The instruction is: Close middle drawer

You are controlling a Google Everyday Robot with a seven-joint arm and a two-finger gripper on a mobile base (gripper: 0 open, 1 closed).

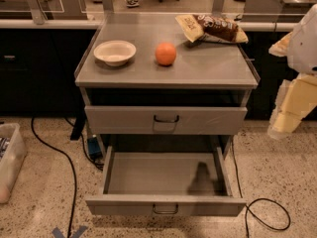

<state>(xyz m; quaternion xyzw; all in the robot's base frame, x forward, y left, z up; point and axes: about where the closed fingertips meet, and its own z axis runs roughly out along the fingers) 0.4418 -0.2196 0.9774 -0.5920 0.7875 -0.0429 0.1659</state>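
The middle drawer point(166, 206) is pulled far out of the grey cabinet. Its inside is bare and its flat front panel has a small dark loop handle point(165, 210) at centre. The upper drawer front point(124, 120) sits above it just under the tabletop, with its own loop handle. The lowest drawer is hidden beneath the open one. My gripper point(283, 125) hangs at the right edge of the view on the pale arm. It is to the right of the cabinet, higher than the upper drawer, and touches nothing.
On the cabinet top point(213, 68) stand a white bowl point(115, 52), an orange point(165, 53) and a snack bag point(212, 29). Black cables point(267, 214) lie on the speckled floor on both sides. A clear bin point(9, 160) stands at the left edge.
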